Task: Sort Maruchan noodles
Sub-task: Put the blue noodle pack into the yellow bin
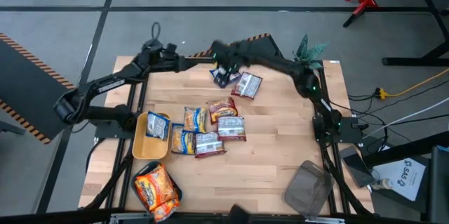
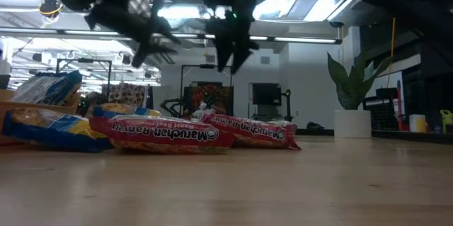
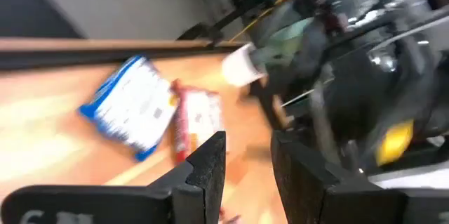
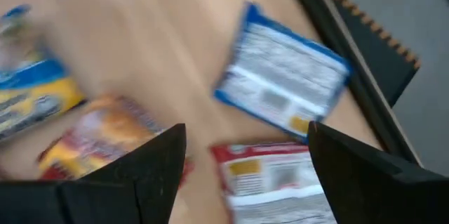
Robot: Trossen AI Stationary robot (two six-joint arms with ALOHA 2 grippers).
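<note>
Noodles [image 1: 208,129] lie mid-table, two more packets [image 1: 238,83] at twelve o'clock. Right gripper [image 4: 242,157] hovers above those two, jaws apart, empty. Left gripper [image 3: 245,161] is at eleven o'clock, jaws slightly apart, empty. Yellow tray [image 1: 140,147] sits at nine.

You see an evenly lit wooden table [image 1: 280,154] from above, with soft, faint shadows. At table height, bright ceiling strip lights [image 2: 297,3] glare behind silhouetted arms, and the near tabletop is out of focus. Both wrist views are heavily smeared by motion blur.
</note>
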